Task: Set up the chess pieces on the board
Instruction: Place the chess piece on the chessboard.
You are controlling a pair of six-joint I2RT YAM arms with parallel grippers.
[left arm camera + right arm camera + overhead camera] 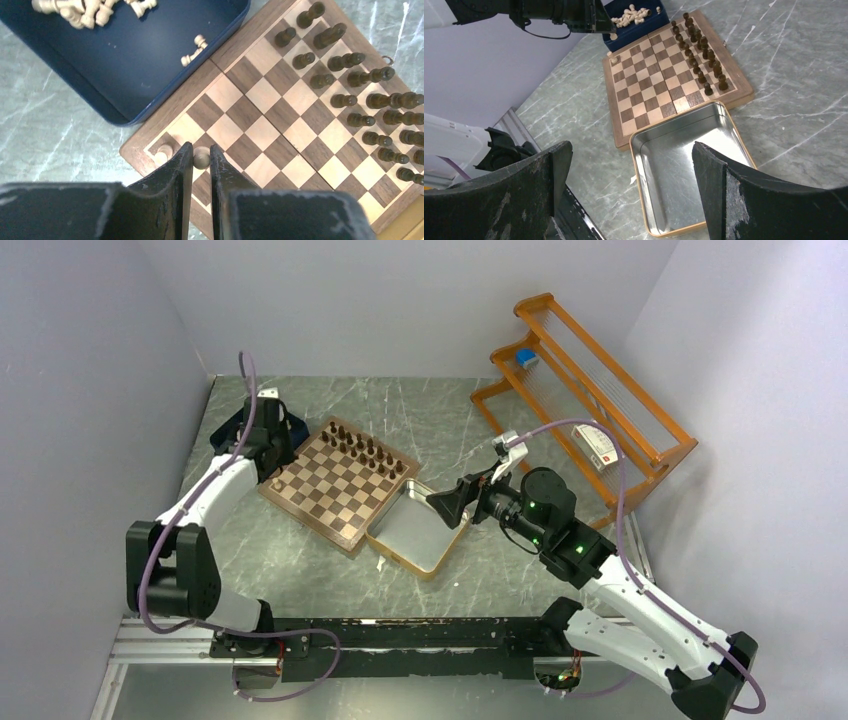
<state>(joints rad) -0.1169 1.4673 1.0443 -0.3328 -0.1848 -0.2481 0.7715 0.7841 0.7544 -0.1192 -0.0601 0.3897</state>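
**Left wrist view only:** a navy tray (125, 65) of loose pale chessmen (80, 10) lies against the chessboard (260, 95). The left gripper (201, 151), jaws nearly together, is clamped on a pale pawn (202, 159) over the board's edge row. A second pale piece (164, 153) stands on the corner square beside it. Dark chessmen (370, 100) stand in two rows along the opposite side. The board is checkered light and dark wood with a thick brown rim.

**Right wrist view:** a gold-rimmed silver tin (684, 165) sits just beside the board. The right gripper (630, 150) is above the tin, jaws wide apart and holding nothing.

**Top view only:** an orange rack (590, 390) at far right.
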